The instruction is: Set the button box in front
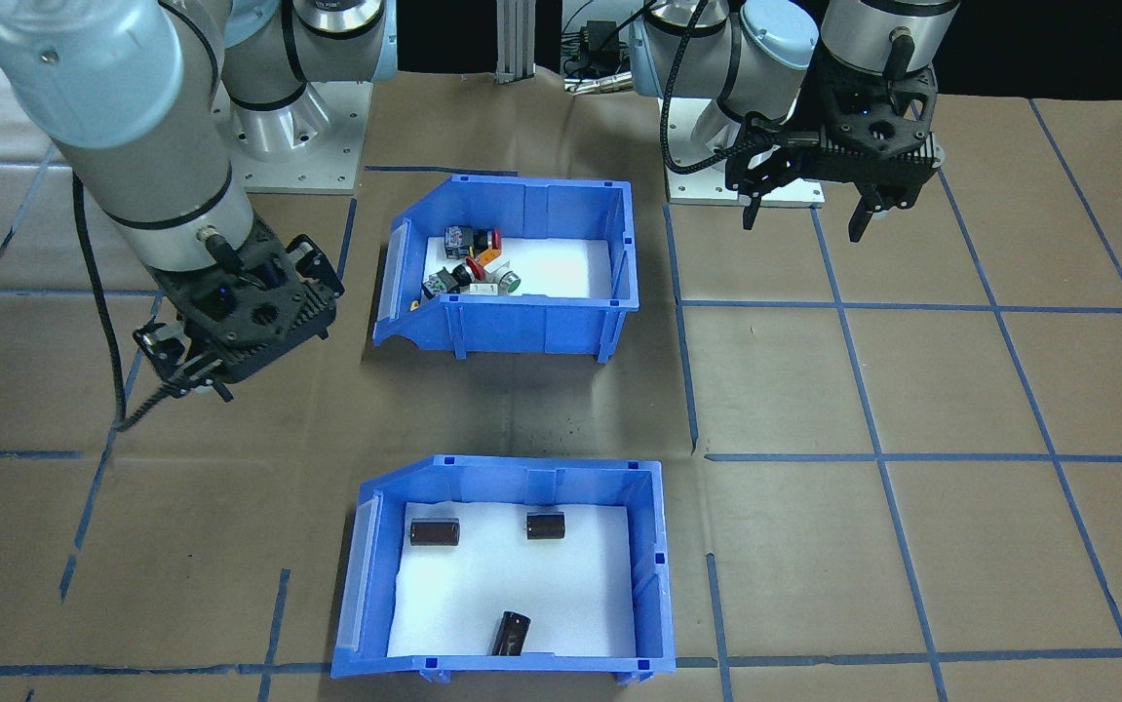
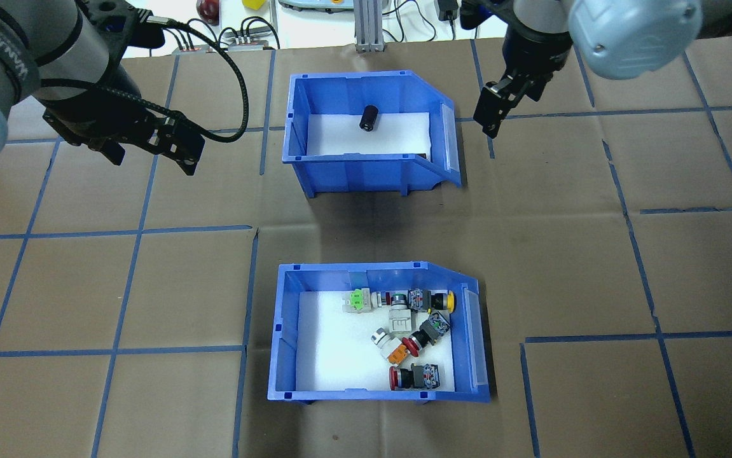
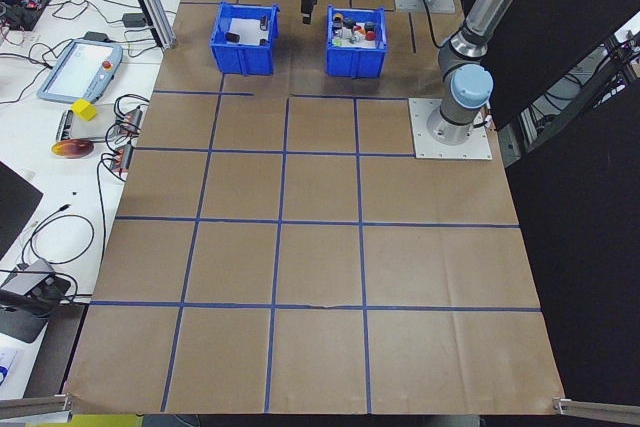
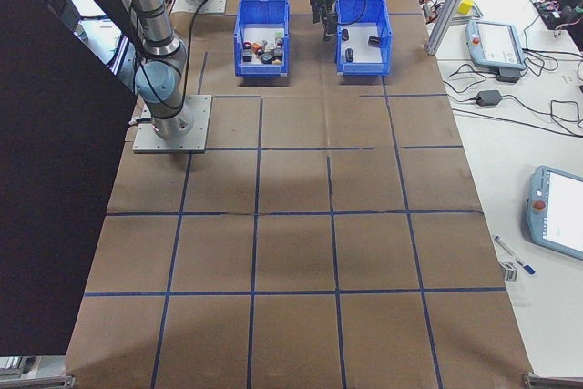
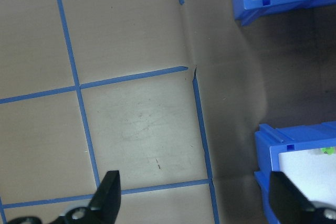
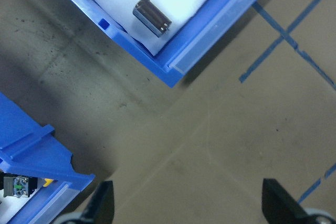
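The button box [image 2: 375, 331] is seen on the surface [image 2: 149, 286] near the robot's base, well apart from the bin of dark cylinders [image 2: 366, 127] farther out. The left pincer [image 2: 149, 149] and right pincer [image 2: 490, 117] are held released, grasping nothing.

Brown paper-covered table [image 3: 320, 277], blue tape grid; white side bench [image 4: 547, 134], cables.

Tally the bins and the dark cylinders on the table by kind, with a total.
Blue bins: 2, the button box and the cylinder bin
Dark cylinders: 3
Total: 5
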`<move>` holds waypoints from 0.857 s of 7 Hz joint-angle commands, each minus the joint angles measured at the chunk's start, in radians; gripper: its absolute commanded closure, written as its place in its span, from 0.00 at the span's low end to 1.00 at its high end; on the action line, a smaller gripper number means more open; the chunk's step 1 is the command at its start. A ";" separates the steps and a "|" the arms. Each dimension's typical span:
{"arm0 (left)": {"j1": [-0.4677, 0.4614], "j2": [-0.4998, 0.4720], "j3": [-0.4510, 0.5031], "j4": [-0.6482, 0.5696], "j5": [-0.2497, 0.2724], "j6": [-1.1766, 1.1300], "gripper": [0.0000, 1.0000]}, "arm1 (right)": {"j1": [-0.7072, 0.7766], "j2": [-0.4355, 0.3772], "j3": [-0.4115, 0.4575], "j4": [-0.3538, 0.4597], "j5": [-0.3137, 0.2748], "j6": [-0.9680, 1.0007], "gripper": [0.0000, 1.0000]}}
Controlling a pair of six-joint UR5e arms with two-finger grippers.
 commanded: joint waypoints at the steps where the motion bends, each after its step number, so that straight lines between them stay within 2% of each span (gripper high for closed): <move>1: 0.000 0.003 -0.001 -0.010 0.002 -0.082 0.00 | 0.134 0.140 -0.125 -0.006 -0.006 -0.221 0.00; 4: -0.011 0.035 -0.062 -0.022 -0.009 -0.630 0.00 | 0.256 0.293 -0.274 -0.006 -0.005 -0.335 0.00; 6: -0.040 0.098 -0.172 -0.025 -0.012 -1.080 0.00 | 0.313 0.385 -0.346 -0.014 -0.008 -0.356 0.00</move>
